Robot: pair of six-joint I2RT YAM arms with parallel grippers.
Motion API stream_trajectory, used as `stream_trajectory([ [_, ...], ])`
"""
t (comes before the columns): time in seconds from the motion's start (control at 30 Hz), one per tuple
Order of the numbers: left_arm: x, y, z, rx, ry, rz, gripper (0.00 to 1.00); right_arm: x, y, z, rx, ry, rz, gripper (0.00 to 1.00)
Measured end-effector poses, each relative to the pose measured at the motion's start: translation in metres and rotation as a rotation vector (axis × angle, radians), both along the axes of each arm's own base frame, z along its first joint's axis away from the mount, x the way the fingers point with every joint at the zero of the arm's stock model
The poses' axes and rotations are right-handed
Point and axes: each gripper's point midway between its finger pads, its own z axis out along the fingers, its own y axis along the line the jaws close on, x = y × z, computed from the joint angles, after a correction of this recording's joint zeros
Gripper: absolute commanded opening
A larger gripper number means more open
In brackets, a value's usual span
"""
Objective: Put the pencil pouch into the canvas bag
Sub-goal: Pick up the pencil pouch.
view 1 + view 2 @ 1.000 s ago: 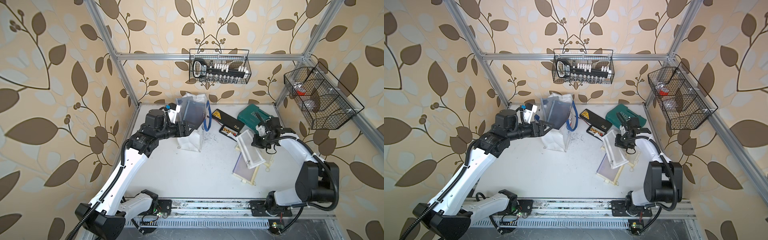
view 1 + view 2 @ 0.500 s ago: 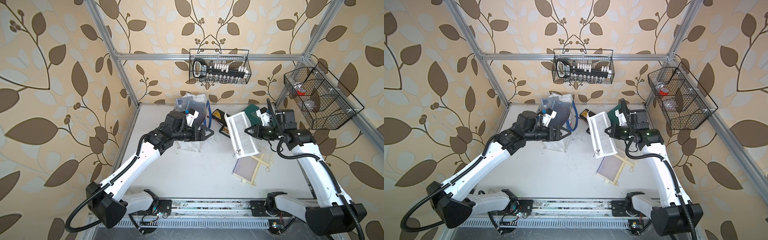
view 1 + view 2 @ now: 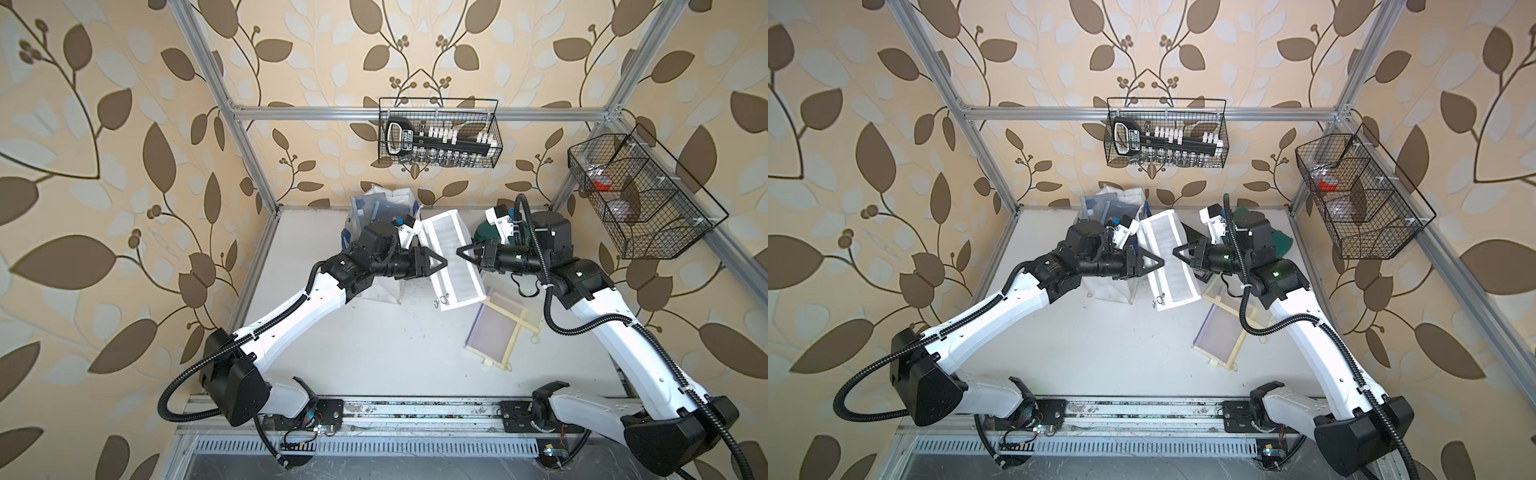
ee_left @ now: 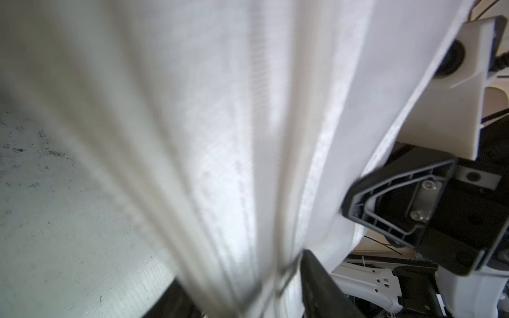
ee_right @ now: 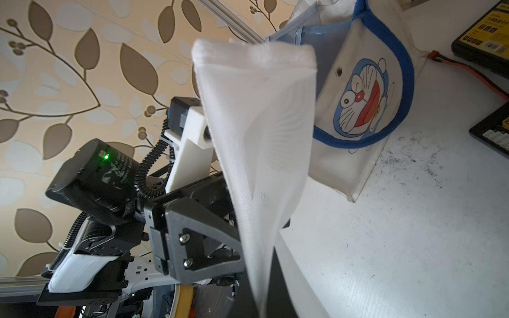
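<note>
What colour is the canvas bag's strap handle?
Blue; the strap handle shows best in the right wrist view.

I'm looking into a robot lab booth here, a rigged-up test cell and not a real room.

The leaf-print wallpaper (image 3: pixel 124 166) is only backdrop panelling behind an aluminium frame (image 3: pixel 374 111). Two white robot arms (image 3: pixel 291 307) sit on a metal rail (image 3: pixel 415 409) along the near edge of a scuffed white tabletop (image 3: pixel 374 340). A black wire basket (image 3: pixel 438 133) hangs on the far bar, with a second wire basket (image 3: pixel 640 199) on the right.
</note>
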Motion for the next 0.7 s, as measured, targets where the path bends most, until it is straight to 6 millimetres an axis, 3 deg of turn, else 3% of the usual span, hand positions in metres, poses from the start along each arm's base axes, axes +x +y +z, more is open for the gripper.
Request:
stream_trajectory([
  [0.07,0.001,0.001,0.002,-0.001,-0.013,0.006,0.0,0.001,0.001,0.0,0.005,0.0,-0.006,0.07],
  [0.17,0.0,0.004,0.005,0.004,-0.023,0.017,0.0,0.003,0.0,0.0,0.006,-0.001,-0.012,0.33],
  [0.37,-0.001,0.022,0.009,0.091,-0.071,0.054,0.0,0.004,-0.006,-0.008,-0.084,0.003,-0.03,0.65],
  [0.57,0.027,0.072,0.057,0.201,-0.211,0.168,0.0,0.01,-0.031,-0.01,-0.263,-0.011,-0.087,0.77],
  [0.7,0.046,0.114,0.095,0.276,-0.344,0.268,0.0,0.014,-0.065,-0.035,-0.41,0.033,-0.15,0.79],
])
